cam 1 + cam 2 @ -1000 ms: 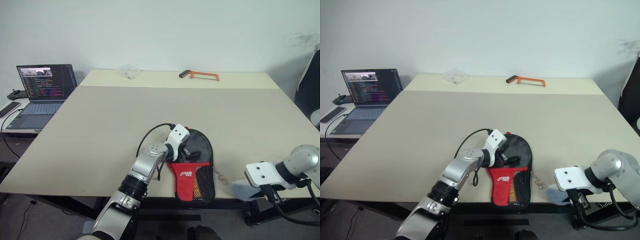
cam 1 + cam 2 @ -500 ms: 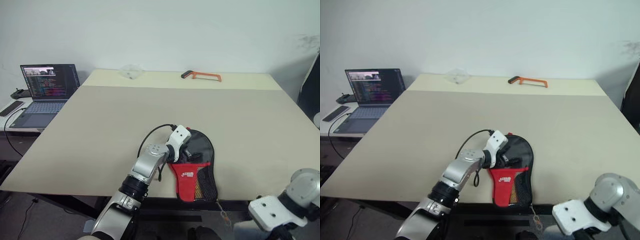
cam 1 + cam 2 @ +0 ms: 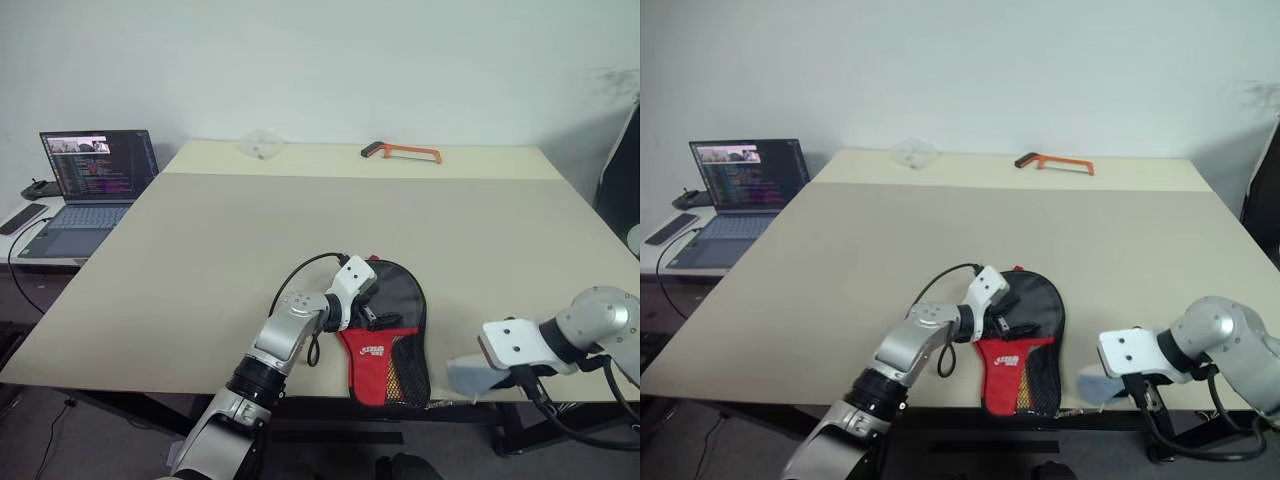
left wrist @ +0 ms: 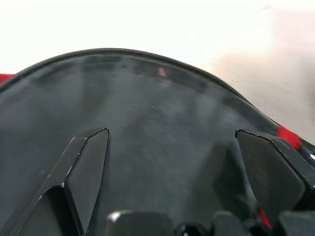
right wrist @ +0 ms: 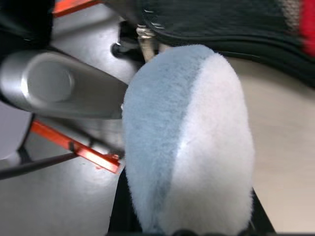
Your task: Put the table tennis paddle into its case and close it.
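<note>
While the case (image 3: 392,335) lies flat at the table's (image 3: 200,260) near edge, the left gripper (image 3: 372,305) rests over its black upper part, jaws spread wide. The right gripper (image 3: 470,377), beside the case's right, carries a grey fuzzy pad (image 5: 187,142); its jaw spacing can't be told.

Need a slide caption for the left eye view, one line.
Left tool open over the black-and-red case at the table's near edge; right tool at that edge beside it.

white logo on case (image 3: 388,340) red panel, lettering unreadable, laptop (image 3: 88,183) screen text illegible
</note>
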You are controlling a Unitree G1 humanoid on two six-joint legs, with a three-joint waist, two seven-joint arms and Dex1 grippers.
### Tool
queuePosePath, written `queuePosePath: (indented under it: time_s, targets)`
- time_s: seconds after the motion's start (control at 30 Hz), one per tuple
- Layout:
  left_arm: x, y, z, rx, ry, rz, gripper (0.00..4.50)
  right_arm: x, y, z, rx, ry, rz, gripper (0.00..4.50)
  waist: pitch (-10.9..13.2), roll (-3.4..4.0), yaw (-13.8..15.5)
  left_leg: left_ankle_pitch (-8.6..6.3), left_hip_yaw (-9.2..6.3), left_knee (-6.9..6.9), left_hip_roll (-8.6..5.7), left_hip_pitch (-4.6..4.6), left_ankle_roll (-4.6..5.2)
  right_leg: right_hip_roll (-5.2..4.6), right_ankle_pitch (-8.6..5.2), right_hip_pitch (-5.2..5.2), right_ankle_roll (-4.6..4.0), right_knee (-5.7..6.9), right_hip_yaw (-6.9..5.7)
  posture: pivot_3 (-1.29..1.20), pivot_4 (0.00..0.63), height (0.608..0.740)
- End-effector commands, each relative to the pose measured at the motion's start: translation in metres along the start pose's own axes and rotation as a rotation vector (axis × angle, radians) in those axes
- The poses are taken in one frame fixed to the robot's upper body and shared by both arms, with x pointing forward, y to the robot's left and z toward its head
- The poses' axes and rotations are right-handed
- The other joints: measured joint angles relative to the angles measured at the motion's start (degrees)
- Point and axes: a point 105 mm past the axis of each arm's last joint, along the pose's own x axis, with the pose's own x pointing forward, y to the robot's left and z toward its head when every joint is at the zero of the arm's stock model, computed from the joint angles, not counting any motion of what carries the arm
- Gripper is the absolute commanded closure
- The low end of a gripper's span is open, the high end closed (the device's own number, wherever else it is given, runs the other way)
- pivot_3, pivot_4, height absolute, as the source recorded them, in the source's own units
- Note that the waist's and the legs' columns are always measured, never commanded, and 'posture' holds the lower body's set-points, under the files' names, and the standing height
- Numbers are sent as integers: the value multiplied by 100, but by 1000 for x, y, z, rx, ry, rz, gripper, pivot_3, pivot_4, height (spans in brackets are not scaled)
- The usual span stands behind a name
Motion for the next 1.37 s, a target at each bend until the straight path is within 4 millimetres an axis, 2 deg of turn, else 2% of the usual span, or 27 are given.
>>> queuePosePath:
  time_s: [0.03,0.17,0.27,0.33,0.47,0.5,0.63,0.8,0.87,0.93,1.03,1.1,1.27,1.37]
  targets:
    - [-15,-8,3,-22,-33,-83,0,0,-10,8,-1,-31,-28,2411,3,2,-11,-1,1,0,0,0,-3,-1,-2,-2,-5,0,2,0,150,740]
    - [-38,-10,16,32,-61,-149,0,-3,-18,10,12,-47,-52,1078,26,10,-14,-3,-5,1,-2,-10,-9,-6,-4,-10,-9,0,0,0,150,740]
    - [-75,-1,32,125,-90,-187,0,-23,-24,9,63,-86,-65,31,56,10,-15,-4,-9,3,-1,-17,-10,-7,-6,-15,-14,1,-3,0,150,740]
    - [-91,1,37,150,-89,-205,0,-33,-28,14,88,-131,-87,31,68,13,-18,-4,-11,2,-1,-18,-10,-7,-7,-17,-17,1,-5,0,150,740]
    - [-154,17,57,184,-99,-184,0,-82,-29,22,172,-242,-141,31,118,19,-19,-5,-17,3,-1,-38,-11,-8,-8,-32,-22,3,-11,0,150,740]
    - [-163,18,60,188,-100,-183,0,-88,-28,22,188,-255,-148,31,120,18,-18,-4,-18,4,0,-49,-11,-8,0,-43,-35,3,-13,0,150,740]
    - [-224,16,71,192,-51,-156,0,-126,-16,-6,342,-246,-243,31,123,14,-17,1,-16,5,0,-102,-23,-9,12,-99,-54,5,-14,0,150,740]
    - [-264,27,62,182,63,-44,0,-147,1,-25,431,-193,-313,31,125,18,9,-11,-3,2,-5,-103,-23,-16,11,-101,-52,3,-11,0,150,740]
    - [-278,33,59,166,93,2,0,-147,7,-29,443,-165,-322,31,125,17,4,-13,0,4,-1,-100,-21,-12,10,-100,-53,4,-10,0,150,740]
    - [-292,48,49,157,153,80,0,-144,7,-30,421,-143,-349,31,128,16,-5,-12,5,6,5,-98,-20,-5,6,-100,-49,5,-11,0,150,740]
    - [-305,68,31,180,281,173,0,-140,4,-28,393,-135,-370,31,129,18,-28,-12,18,7,9,-82,-20,3,-5,-98,-28,23,-9,0,150,740]
    - [-303,72,32,192,282,172,0,-139,3,-22,372,-149,-358,31,131,14,-44,-11,34,9,8,-70,-19,3,-6,-99,-29,45,0,0,150,740]
    - [-287,69,32,179,241,139,0,-137,-4,-13,341,-178,-351,31,136,5,-87,-10,37,18,7,-73,-20,4,-6,-107,-28,68,3,0,150,740]
    - [-287,66,26,161,235,143,0,-140,-12,-6,303,-190,-356,31,138,3,-110,-10,40,18,7,-80,-21,0,-6,-121,-32,81,8,0,150,740]
